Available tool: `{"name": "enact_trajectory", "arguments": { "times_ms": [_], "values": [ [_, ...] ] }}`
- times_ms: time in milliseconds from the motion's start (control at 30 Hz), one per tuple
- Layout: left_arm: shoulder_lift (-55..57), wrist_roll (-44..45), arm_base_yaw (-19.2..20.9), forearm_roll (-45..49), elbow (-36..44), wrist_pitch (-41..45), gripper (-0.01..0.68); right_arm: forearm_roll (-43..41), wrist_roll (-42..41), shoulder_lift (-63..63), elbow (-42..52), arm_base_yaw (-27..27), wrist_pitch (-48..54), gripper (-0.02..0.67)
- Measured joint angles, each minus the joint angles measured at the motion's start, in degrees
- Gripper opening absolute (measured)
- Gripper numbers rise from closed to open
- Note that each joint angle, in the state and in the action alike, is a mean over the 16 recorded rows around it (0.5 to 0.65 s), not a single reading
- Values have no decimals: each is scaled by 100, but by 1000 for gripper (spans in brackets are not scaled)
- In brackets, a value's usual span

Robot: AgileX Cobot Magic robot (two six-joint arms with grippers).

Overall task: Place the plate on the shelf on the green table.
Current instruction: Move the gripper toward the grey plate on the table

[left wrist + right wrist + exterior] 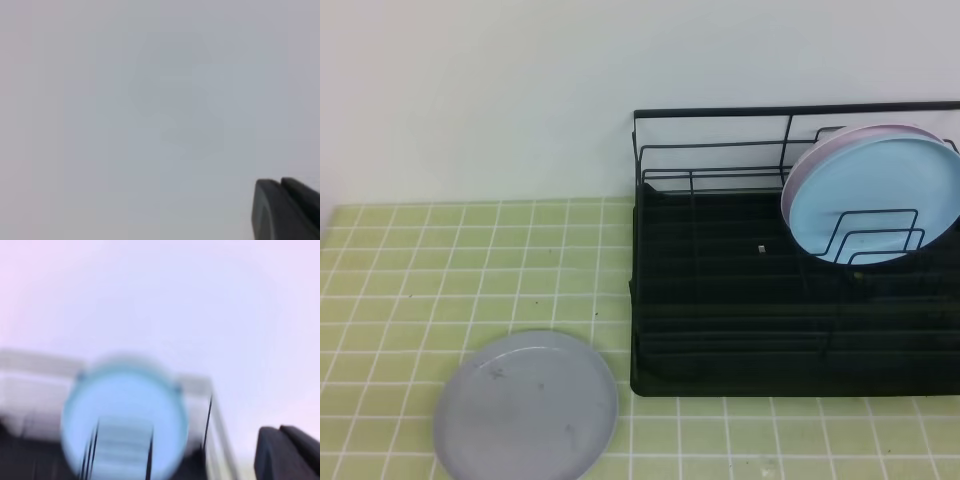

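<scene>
The pale grey plate (526, 408) lies flat on the green table (440, 260), at the front left, just left of the shelf (720, 340). That shelf is a black wire rack with a tray base and a tall back rail. Neither arm shows in the high view. In the left wrist view only the dark fingers (285, 210) of my left gripper show at the lower right, pressed together against a blank pale wall. The right wrist view is blurred, with my right gripper's fingers (287, 452) together at the lower right, empty, facing the rack.
A light blue plate (875, 200) stands upright in the rack's right dividers, with a pink plate (820, 150) close behind it. The blue plate (125, 415) also shows blurred in the right wrist view. A white wall runs behind the table.
</scene>
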Motion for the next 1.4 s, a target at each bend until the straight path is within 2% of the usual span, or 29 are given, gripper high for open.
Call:
{"name": "enact_trajectory", "arguments": {
  "times_ms": [300, 467, 600, 767, 1133, 1400],
  "values": [
    [0, 2, 0, -24, -4, -1858, -3, 46, -49, 0, 0, 0, -1645, -4],
    [0, 0, 0, -95, -4, -2267, -3, 210, -197, 0, -11, 0, -2092, -4],
    [0, -23, 0, -141, -26, -2206, -3, 430, -348, 0, -115, 0, -2203, -3],
    [-1, -64, 0, -180, -265, -1401, -3, 691, -711, 1, -465, 0, -1805, -3],
    [-1, -138, 0, -227, -1248, 1716, -3, 902, -1320, 193, -1745, 0, 509, -1],
    [34, -396, 0, -463, -1664, 2683, -3, 925, -1369, 1071, -2389, 0, 1907, 1]
  ]
}}
